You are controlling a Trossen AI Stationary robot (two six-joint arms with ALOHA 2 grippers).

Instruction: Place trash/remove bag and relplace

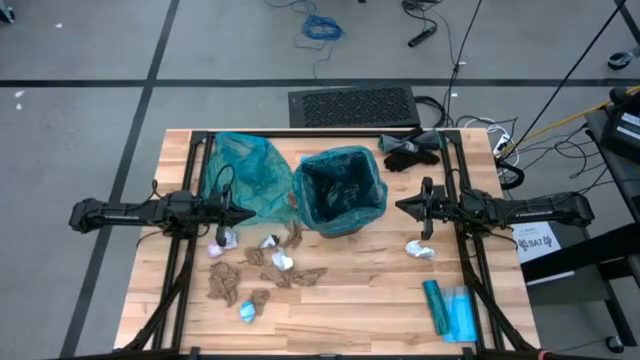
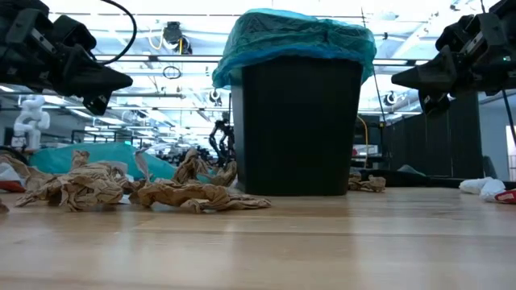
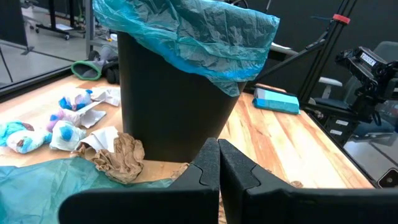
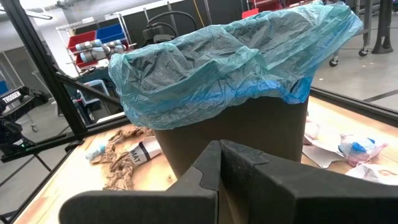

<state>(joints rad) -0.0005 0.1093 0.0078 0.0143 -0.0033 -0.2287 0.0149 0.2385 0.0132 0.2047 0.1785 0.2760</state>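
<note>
Jaws closed; trash on table, below left gripper.

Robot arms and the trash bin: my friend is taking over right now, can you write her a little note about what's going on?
Left gripper: shut, empty, hovering left of the bin.
Right gripper: shut, empty, hovering right of the bin.
Bin: upright mid-table, teal liner already fitted over its rim.
Trash: brown, white and blue paper wads lie scattered on the table in front of the bin, towards the left arm; one white wad lies near the right arm.
Spare teal bag lies loose left of the bin.
Done: nothing visibly picked up.
Left: put the wads in, pull the bag out, fit a new one.
</note>
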